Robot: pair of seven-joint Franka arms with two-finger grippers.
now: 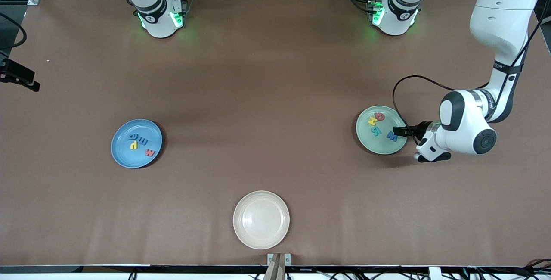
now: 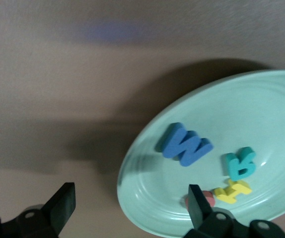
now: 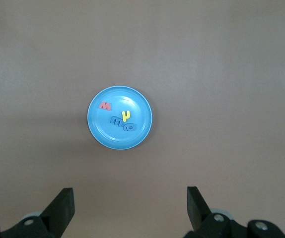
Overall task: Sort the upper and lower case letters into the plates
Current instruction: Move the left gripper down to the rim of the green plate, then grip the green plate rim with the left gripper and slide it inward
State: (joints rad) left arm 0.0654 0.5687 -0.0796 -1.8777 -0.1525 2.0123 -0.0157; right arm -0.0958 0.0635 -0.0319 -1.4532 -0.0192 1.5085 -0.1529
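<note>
On the brown table [image 1: 267, 99] in the front view, the cream plate [image 1: 261, 219] serves as the landmark: it lies bare, nearest the camera. Farther from the camera than it and toward the right arm's end sits the blue plate [image 1: 136, 143] with four letters: a red one [image 1: 150, 152], a yellow one [image 1: 134, 144] and two blue ones [image 1: 137, 137]. Toward the left arm's end sits the mint plate [image 1: 381, 130] with a red O [image 1: 379, 117], a yellow H [image 1: 371, 121], a teal R [image 1: 376, 131] and a blue M [image 1: 391, 136]. The left gripper [image 1: 409, 132] hangs low at this plate's rim, holding nothing. The right gripper shows at the left edge of this view.

From the left wrist view, the left gripper [image 2: 131, 203] has its fingers spread wide and empty, one over the mint plate [image 2: 261, 99], the other over bare table, with the blue M [image 2: 184, 144] just ahead.

From the right wrist view, the right gripper [image 3: 130, 206] waits high over the blue plate [image 3: 119, 117], fingers wide and empty.

No loose letters show anywhere, so the sorting looks complete, with the last drop made. What remains is probably for the left arm to move the mint plate across the table.
</note>
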